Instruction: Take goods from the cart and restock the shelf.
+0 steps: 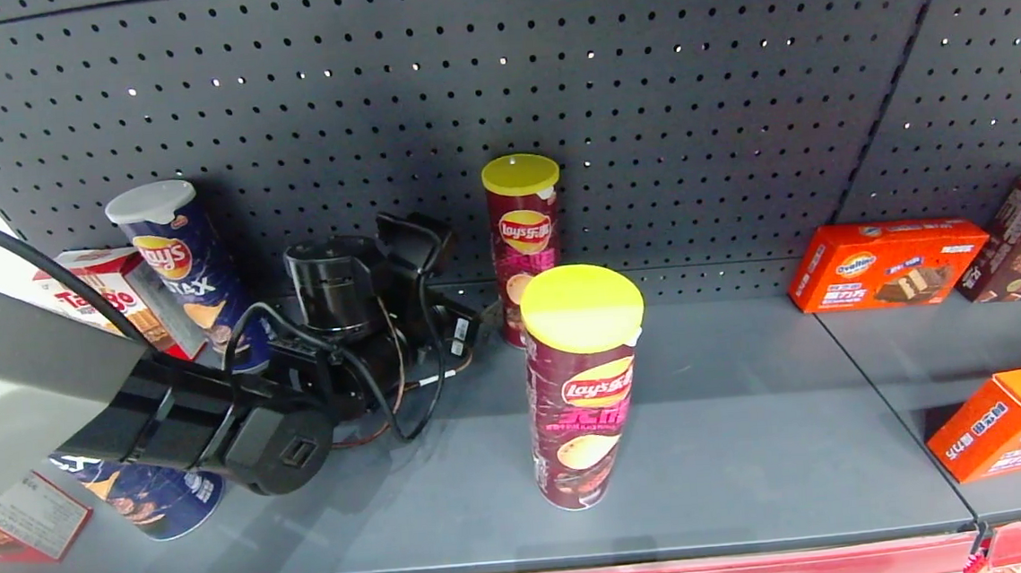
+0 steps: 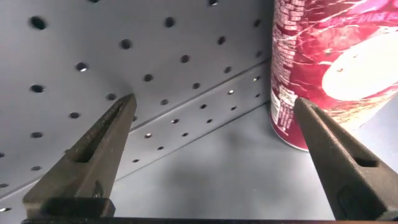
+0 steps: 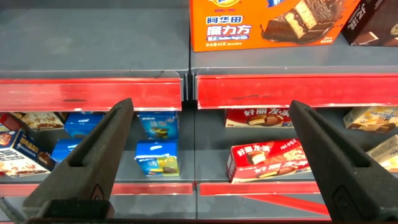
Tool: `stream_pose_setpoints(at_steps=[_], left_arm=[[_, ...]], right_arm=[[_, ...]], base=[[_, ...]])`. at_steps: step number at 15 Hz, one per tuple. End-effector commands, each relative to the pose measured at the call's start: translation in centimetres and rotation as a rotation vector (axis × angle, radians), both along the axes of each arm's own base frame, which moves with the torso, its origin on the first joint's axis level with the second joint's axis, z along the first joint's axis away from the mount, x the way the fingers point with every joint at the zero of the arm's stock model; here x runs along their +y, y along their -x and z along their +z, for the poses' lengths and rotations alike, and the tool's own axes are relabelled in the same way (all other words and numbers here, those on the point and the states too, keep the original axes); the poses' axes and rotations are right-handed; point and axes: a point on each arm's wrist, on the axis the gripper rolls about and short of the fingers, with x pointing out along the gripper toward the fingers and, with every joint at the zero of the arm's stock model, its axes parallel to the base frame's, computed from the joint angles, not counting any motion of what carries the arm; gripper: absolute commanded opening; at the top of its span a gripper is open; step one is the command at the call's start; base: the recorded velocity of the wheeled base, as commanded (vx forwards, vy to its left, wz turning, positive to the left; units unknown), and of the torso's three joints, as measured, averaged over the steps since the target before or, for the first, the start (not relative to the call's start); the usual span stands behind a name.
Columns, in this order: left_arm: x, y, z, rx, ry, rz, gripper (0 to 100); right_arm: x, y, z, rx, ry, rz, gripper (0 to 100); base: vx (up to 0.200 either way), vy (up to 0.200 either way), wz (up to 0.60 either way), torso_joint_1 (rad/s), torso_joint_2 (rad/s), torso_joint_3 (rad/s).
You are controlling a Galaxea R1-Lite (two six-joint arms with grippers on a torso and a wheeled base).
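Toppling of the rear can (image 1: 523,241), at 3 o'clock of the left end effector (image 2: 214,102), is risked if its spread, empty fingers (image 2: 93,149) are swung sideways.

Likely a shop, pegboard shelving (image 1: 640,89), boxed snacks (image 3: 267,163)

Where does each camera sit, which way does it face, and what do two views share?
Head view: high up, looking down at the shelf with the front can and rear can; the left arm shows.
Left wrist view: on the left arm, facing the pegboard; the open left gripper shows.
Right wrist view: on the right arm, facing the lower shelves, orange box above; the open right gripper shows.
Shared: the head and left wrist views both show the rear can and the pegboard.
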Motion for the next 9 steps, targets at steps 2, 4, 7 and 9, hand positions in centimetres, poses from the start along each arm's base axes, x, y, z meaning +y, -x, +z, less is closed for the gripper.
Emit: stream_pose_setpoints(at_steps=[2,4,7,9], left_arm=[[-0.6,0.1,-0.16,0.003,0.002,-0.01,100],[-0.73,-0.02,-0.36,0.007,-0.001,-0.011,100],[-1.15,0.09,-0.5,0.01,-0.002,-0.02,100],[-1.01,0.34,-0.1,0.001,0.0,-0.016,100]], right_arm=[[0.0,-0.01,0.01,0.001,0.0,0.001,100],[0.0,-0.01,0.01,0.001,0.0,-0.001,100],[0.0,-0.01,0.01,0.001,0.0,0.001,100],[0.0,-0.01,0.01,0.001,0.0,0.001,100]], base=[[0.0,0.0,0.0,0.0,0.0,0.0],[0.0,0.0,0.0,0.0,0.0,0.0],[0.0,0.0,0.0,0.0,0.0,0.0],[0.0,0.0,0.0,0.0,0.0,0.0]])
